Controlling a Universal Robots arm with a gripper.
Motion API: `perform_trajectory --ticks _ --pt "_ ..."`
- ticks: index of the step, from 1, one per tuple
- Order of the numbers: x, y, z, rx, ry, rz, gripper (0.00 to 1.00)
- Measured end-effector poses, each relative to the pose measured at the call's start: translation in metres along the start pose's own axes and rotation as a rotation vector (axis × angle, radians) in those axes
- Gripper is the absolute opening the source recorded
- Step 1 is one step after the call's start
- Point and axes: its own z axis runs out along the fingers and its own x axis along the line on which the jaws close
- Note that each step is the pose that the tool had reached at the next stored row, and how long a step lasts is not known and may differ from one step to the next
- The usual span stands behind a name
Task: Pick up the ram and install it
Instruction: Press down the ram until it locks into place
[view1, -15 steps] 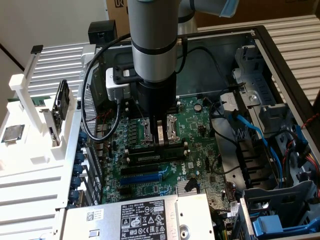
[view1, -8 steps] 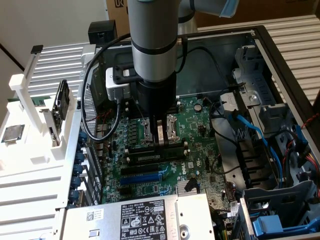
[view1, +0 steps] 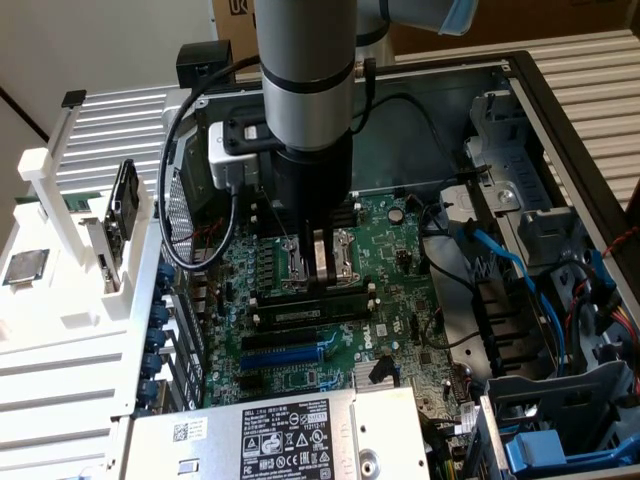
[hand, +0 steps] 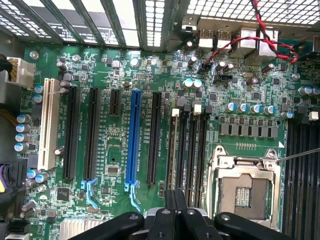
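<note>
While gripper (view1: 320, 262) sits pinched shut, holding nothing I can see, over ram (view1: 310, 312) in slot, I fear uneven press leaves one end unlatched.

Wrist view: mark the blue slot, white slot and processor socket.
blue slot (hand: 133, 140), wrist view, mid-length.
white slot (hand: 48, 125), wrist view, mid-length.
processor socket (hand: 245, 192), wrist view, open centre inside the metal frame.
</note>
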Motion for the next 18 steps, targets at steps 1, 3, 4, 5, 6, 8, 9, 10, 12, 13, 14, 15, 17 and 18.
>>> perform_trajectory --ticks 1,3,4,5,6,8,9,10,12,13,14,15,17,18 --pt "0.0000 0.0000 -0.0014 0.0000 0.0000 0.000 0.11" --pt "-0.0001 0.0001 -0.0034 0.0001 0.0000 0.000 0.11" --pt "-0.0002 0.0001 -0.0036 0.0002 -0.0002 0.000 0.11" --pt "-0.0002 0.0001 -0.0036 0.0002 -0.0002 0.000 0.11" --pt "-0.0002 0.0001 -0.0036 0.0002 -0.0002 0.000 0.11" --pt "-0.0001 0.0001 -0.0036 0.0000 -0.0001 0.000 0.11" --pt "-0.0001 0.0001 -0.0037 0.0001 -0.0001 0.001 0.11" --pt "-0.0001 0.0001 -0.0037 0.0013 -0.0012 0.034 0.11" --pt "-0.0001 0.0000 -0.0037 0.0025 -0.0023 0.062 0.11" --pt "-0.0001 0.0000 -0.0037 0.0030 -0.0029 0.076 0.11" --pt "-0.0001 0.0001 -0.0037 0.0036 -0.0035 0.090 0.11" --pt "-0.0002 0.0001 -0.0037 0.0042 -0.0041 0.104 0.11" --pt "-0.0002 0.0001 -0.0037 0.0059 -0.0058 0.145 0.11" --pt "-0.0002 0.0001 -0.0036 0.0065 -0.0062 0.159 0.11"
